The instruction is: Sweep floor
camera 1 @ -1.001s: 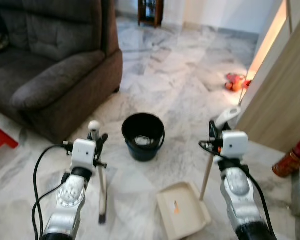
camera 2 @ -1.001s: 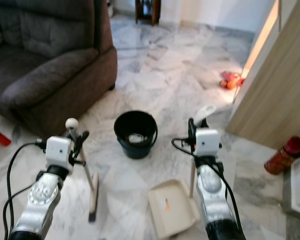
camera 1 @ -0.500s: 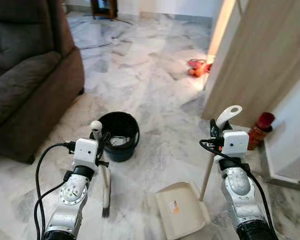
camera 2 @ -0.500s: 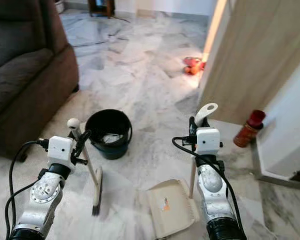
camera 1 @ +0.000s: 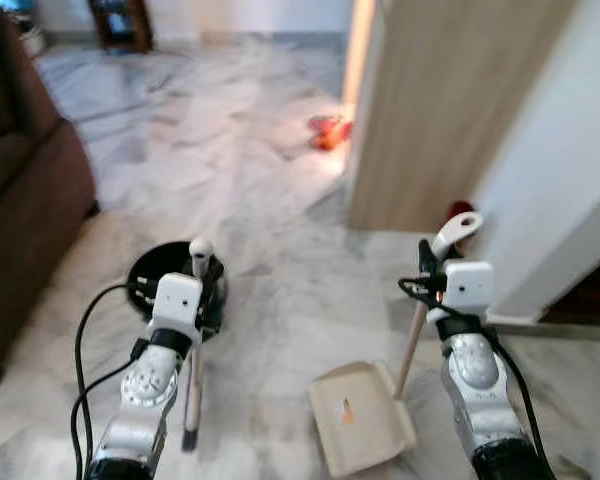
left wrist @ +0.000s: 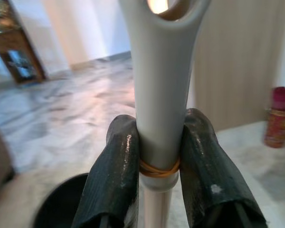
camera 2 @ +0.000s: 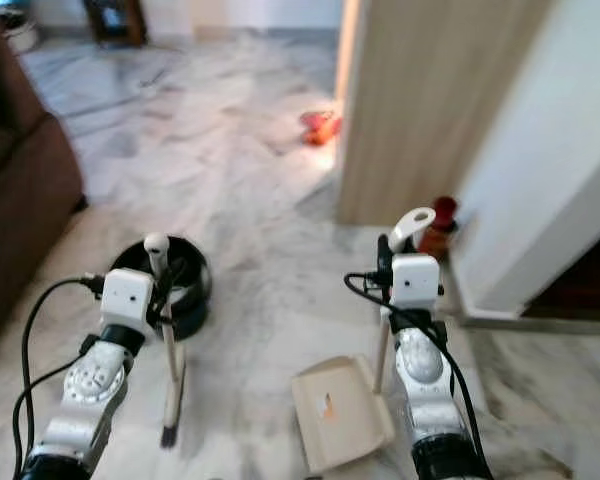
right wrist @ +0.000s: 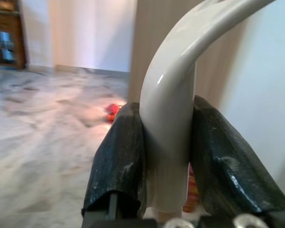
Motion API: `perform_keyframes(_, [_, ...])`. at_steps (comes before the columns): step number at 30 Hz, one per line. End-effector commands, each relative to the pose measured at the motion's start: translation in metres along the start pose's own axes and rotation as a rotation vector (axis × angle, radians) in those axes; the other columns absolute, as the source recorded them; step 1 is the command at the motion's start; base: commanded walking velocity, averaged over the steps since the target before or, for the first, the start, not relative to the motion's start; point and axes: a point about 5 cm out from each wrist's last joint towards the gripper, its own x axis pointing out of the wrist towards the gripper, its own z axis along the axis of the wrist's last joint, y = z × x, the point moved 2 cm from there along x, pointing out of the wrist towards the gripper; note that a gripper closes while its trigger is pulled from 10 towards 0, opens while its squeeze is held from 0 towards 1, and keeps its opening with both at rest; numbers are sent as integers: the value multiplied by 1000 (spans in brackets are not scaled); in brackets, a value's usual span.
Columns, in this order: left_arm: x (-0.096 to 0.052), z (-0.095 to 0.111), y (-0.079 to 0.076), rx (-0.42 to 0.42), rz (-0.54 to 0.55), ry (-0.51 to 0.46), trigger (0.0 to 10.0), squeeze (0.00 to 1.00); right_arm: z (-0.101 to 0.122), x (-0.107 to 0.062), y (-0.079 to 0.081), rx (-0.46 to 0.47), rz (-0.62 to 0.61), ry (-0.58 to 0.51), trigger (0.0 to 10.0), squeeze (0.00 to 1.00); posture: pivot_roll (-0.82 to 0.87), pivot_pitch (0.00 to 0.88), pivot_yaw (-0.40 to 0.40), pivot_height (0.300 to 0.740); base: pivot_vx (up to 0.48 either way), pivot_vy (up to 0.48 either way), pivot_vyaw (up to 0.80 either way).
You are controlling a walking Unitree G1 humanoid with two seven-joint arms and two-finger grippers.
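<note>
Broom upright; cream dustpan on floor.

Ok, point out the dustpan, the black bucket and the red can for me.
dustpan [camera 1: 362, 432], left eye view, middle of its tray.
black bucket [camera 2: 193, 290], right eye view, its right wall.
red can [camera 2: 442, 227], right eye view, its body.

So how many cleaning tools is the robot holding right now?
2. The left gripper is shut on a broom, beside the black bucket. The right gripper is shut on the handle of a dustpan resting on the floor.
</note>
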Motion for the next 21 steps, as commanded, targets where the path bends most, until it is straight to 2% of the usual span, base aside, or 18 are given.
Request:
perform_keyframes(1, [2,7,2,18,2,-29,10000,0,4,1,-1,-3,-1,-16,10000,0,2,74,-5,740,0,0,-800])
perform_keyframes(21, [4,7,2,16,6,-33,10000,0,8,4,-4,-7,-14,-24,10000,0,-11,86,-5,740,0,0,-800])
